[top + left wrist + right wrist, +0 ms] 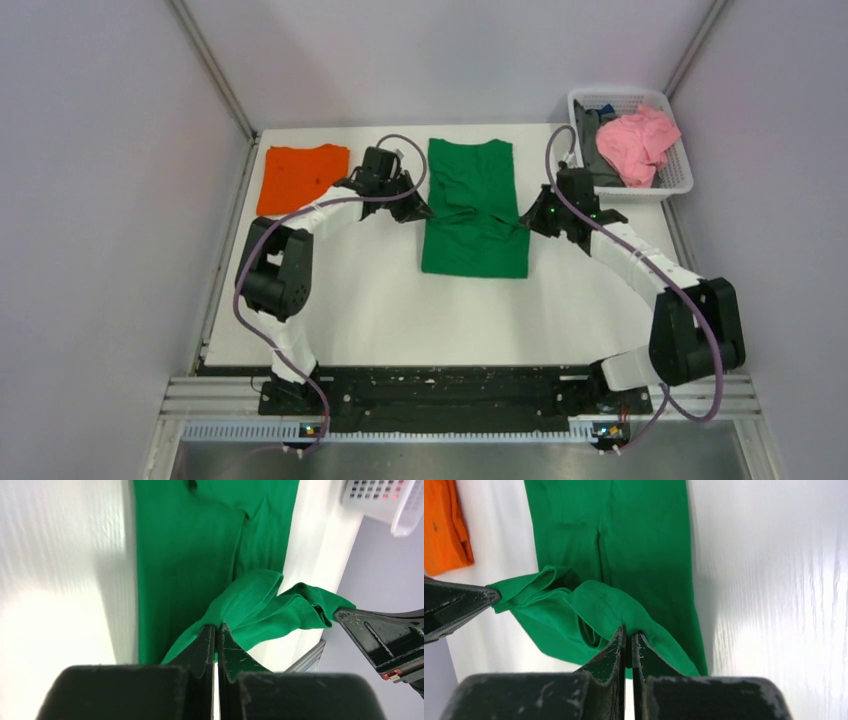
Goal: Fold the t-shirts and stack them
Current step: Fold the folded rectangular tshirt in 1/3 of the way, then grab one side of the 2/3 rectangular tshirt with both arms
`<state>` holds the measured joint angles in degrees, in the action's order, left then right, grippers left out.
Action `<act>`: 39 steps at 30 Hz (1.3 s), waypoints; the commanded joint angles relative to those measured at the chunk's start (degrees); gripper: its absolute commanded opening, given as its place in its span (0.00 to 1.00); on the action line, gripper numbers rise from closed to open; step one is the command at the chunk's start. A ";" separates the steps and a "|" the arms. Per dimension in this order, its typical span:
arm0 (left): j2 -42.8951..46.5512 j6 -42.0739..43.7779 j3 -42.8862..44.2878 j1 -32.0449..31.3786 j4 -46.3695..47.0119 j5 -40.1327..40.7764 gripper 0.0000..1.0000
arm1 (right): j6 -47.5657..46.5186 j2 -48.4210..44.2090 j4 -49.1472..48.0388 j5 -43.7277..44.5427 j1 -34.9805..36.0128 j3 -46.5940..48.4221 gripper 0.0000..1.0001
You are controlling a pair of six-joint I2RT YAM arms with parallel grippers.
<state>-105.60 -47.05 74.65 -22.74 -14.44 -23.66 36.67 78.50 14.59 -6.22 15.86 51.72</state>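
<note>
The green t-shirt (474, 205) lies as a long folded strip in the middle of the table. My left gripper (424, 211) is shut on its left edge and my right gripper (524, 219) is shut on its right edge, both lifting cloth at mid-length. In the left wrist view the gripper (216, 628) pinches green cloth (190, 555); the right gripper's tip shows at the right. In the right wrist view the gripper (628, 632) pinches green cloth (634, 545). The orange t-shirt (301, 177) lies folded flat at the far left, also in the right wrist view (444, 530).
A white basket (660, 186) at the back right holds pink cloth (637, 142) and a dark garment. Grey walls close in the table on the left, back and right. A metal rail runs along the near edge.
</note>
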 commanded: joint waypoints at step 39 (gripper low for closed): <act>7.13 3.91 -13.07 -0.62 0.17 3.64 0.94 | -4.44 -1.65 -9.57 -9.61 -6.17 -12.49 0.82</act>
<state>-98.65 -40.93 65.69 -20.99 -19.11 -21.69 31.35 81.08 6.68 -13.45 9.85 43.18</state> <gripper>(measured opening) 0.972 0.822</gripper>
